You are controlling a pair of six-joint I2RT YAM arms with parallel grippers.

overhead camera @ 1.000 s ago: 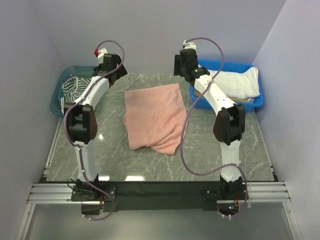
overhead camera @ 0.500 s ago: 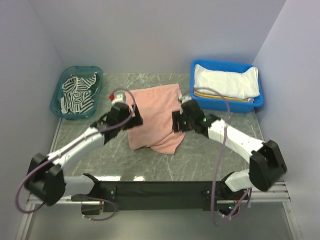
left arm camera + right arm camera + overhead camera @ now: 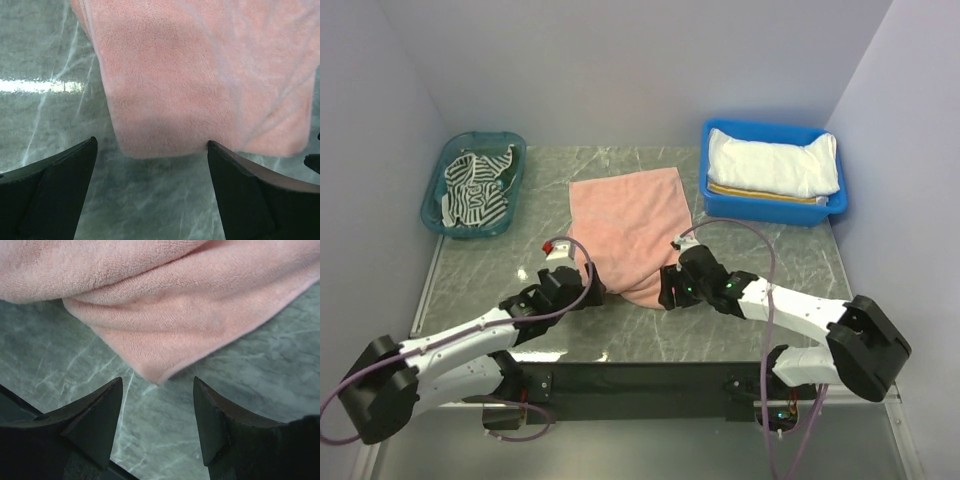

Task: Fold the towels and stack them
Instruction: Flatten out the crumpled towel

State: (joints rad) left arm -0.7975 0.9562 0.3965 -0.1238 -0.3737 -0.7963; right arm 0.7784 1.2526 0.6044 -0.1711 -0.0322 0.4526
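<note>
At ten o'clock on the table (image 3: 470, 270): one teal basket (image 3: 433, 208) holding the dark-and-white striped towel (image 3: 475, 185), crumpled and unfolded. I read it as waiting its turn.

At seven o'clock of the middle: left hand (image 3: 575, 290), low over the table. In the left wrist view its fingers stand wide apart on either side of the near left corner of the salmon pink towel (image 3: 630, 225), with nothing clamped. I judge it is placed there to pinch that corner.

At the middle: the salmon pink towel, the piece in work. It lies spread on the table with its near edge rumpled and doubled over itself.

At five o'clock of the middle: right hand (image 3: 670, 290), also low. In the right wrist view its fingers are parted, the towel's near right corner lies just ahead of the gap, and nothing is gripped. I judge the two hands are set as a pair to lift the near edge and carry it toward twelve o'clock.

At two o'clock: one blue bin (image 3: 765, 128) holding the white towel (image 3: 770, 165), folded. It rests on the yellow-and-white striped towel (image 3: 760, 192), of which only an edge shows. This looks like the stack.
</note>
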